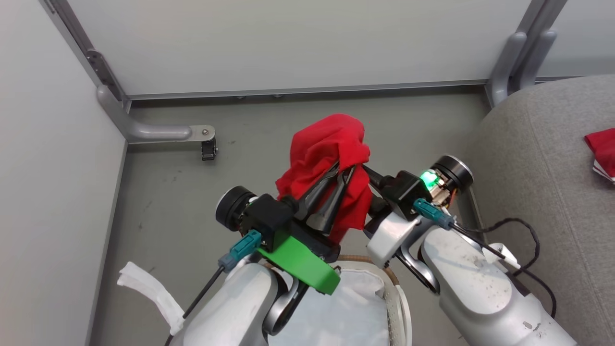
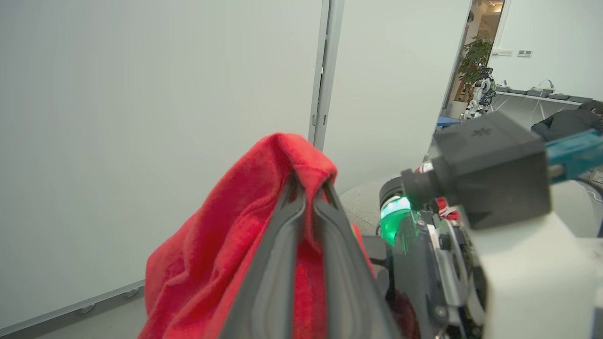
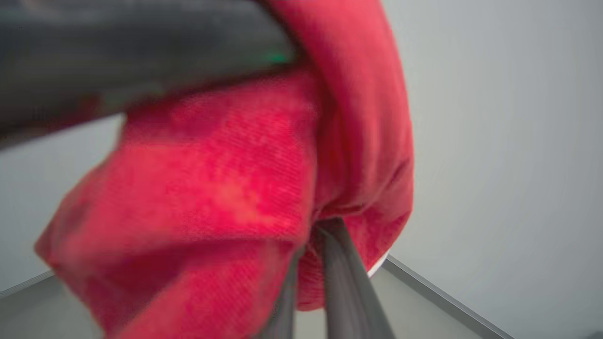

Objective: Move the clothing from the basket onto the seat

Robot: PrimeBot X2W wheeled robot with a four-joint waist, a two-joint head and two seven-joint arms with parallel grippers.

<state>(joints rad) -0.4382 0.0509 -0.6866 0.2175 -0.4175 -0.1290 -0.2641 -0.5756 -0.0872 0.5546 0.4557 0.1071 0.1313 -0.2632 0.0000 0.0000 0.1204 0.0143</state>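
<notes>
Over oval cream plastic basket, head view: my left end effector and right end effector angled inward, both pinching red fabric jersey; wrist views give pinches close-up.

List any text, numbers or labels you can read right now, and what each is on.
No text can be read.
Red clothing: bunched, no number or logo showing.
Black camera block in the left wrist view: small embossed mark, too small to read.

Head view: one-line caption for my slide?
Left gripper and right gripper shut on the jersey, clear of the basket; seat at right.
</notes>
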